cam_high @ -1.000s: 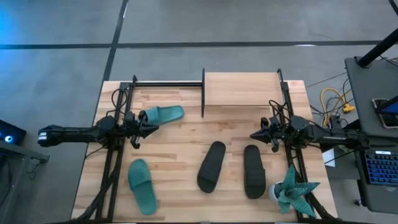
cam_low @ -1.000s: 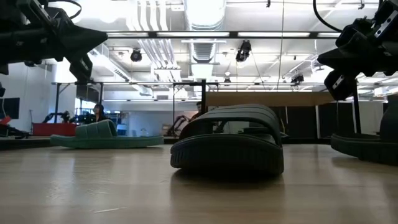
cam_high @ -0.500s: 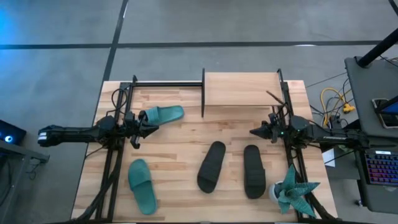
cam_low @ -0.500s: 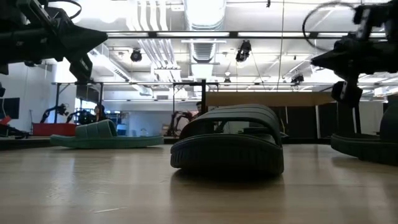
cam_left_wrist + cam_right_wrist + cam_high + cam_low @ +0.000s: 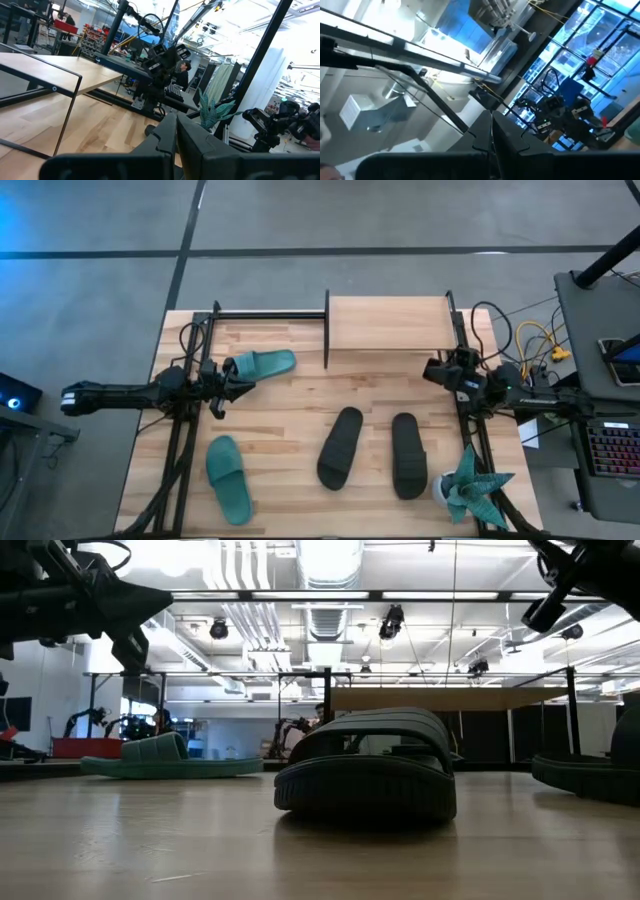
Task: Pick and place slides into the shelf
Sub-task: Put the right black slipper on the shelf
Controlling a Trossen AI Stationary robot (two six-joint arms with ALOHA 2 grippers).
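Rubbery-looking black slides [image 5: 341, 447] lie mid-counter and teal slides [image 5: 259, 364] to the left, all off the shelf [image 5: 388, 323]; probably light and flexible, best pinched at the strap. Left tool [image 5: 222, 389] and right tool [image 5: 434, 371] hover closed, empty. Only the low view shows strap height.

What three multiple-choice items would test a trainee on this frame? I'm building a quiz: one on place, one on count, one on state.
1. Where is the left gripper?
A. beside a teal slide
B. over the black slides
C. above the shelf

2. How many slides lie on the table?
A. two
B. three
C. four

3. What is on the shelf?
A. nothing
B. one slide
C. a plant

Key: 1 A, it sits by the teal slide; 2 C, two teal, two black; 3 A, its top board is bare.
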